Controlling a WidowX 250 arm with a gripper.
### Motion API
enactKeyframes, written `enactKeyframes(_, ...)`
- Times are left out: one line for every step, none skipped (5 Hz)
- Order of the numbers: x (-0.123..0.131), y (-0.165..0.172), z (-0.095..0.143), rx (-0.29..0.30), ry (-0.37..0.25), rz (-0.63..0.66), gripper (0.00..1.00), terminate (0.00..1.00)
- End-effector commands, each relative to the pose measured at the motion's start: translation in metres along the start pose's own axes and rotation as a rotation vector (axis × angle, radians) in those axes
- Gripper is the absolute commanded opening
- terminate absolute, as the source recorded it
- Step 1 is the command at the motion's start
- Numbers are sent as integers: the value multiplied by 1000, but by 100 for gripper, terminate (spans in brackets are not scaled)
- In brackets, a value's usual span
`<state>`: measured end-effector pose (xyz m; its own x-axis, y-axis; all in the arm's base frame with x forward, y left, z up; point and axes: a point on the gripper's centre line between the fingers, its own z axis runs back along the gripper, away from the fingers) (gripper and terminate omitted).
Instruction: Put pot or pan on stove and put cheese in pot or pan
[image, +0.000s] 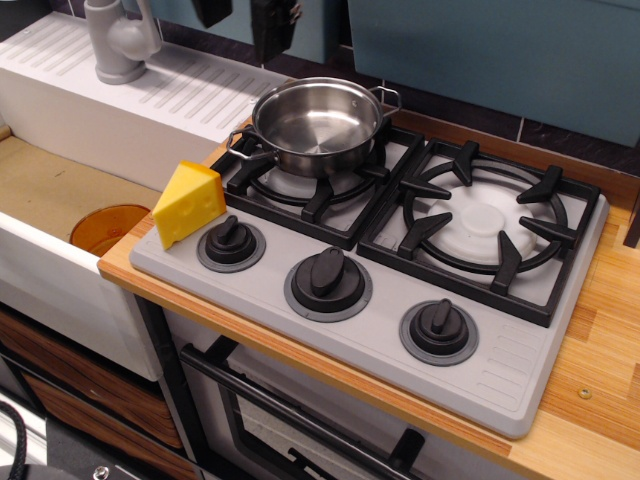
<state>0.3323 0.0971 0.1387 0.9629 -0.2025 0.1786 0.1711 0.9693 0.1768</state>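
Already the pot (318, 125) is set on the stove's (520, 385) left grate, yet the cheese (188, 203), perched at the stove's corner, could be knocked off by the empty, spread-fingered gripper (243, 14).

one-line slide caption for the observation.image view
Steel pot sits on the stove's left grate, cheese waits at the stove's left edge, and the open gripper hangs above, holding nothing.
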Motion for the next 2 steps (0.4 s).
enactKeyframes(-19, 5, 8, 113, -93, 139, 100, 0)
enactKeyframes(-34, 2, 1, 168, -76, 222, 100, 0)
